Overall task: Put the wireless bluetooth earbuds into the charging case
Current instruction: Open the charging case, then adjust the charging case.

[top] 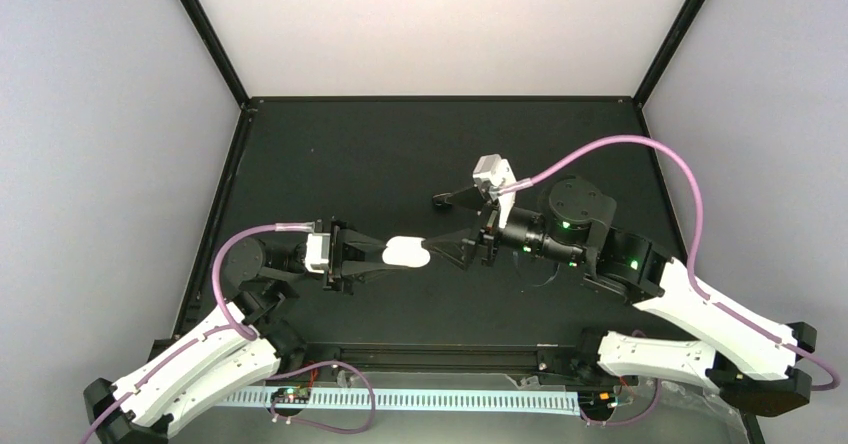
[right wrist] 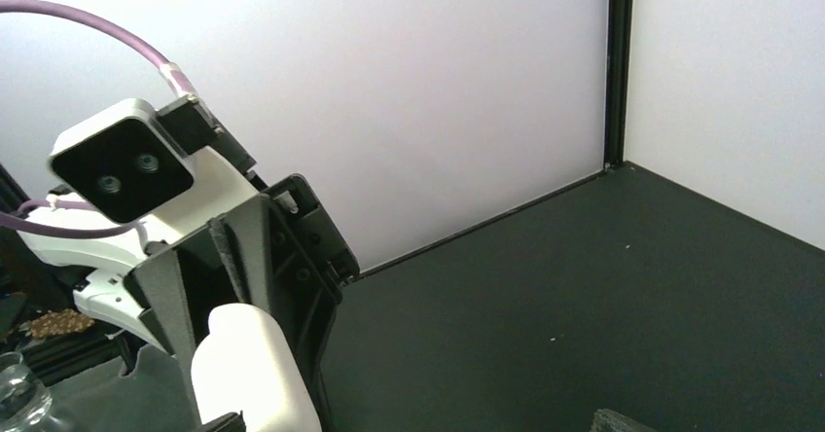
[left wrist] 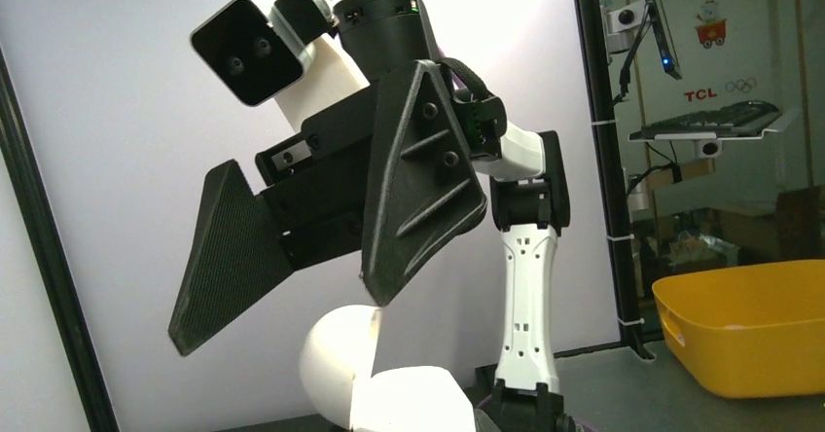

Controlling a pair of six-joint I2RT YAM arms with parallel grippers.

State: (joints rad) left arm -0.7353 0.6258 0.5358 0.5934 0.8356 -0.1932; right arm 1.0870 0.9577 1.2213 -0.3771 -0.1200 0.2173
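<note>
My left gripper [top: 388,255] is shut on the white pebble-shaped charging case [top: 408,253] and holds it above the black table. In the left wrist view the case [left wrist: 418,393] stands open, its lid [left wrist: 336,354] raised. My right gripper [top: 450,226] faces it from the right with its jaws wide open. One black fingertip [left wrist: 381,296] touches the lid's upper edge and the other finger [left wrist: 229,257] hangs to the side. The right wrist view shows the case [right wrist: 248,374] between the left gripper's fingers [right wrist: 292,257]. The earbuds are out of view.
The black table [top: 400,144] is walled by white panels with black corner posts. A yellow bin [left wrist: 749,335] sits beyond the enclosure's right side. A glass jar [right wrist: 15,393] shows at the bottom left of the right wrist view.
</note>
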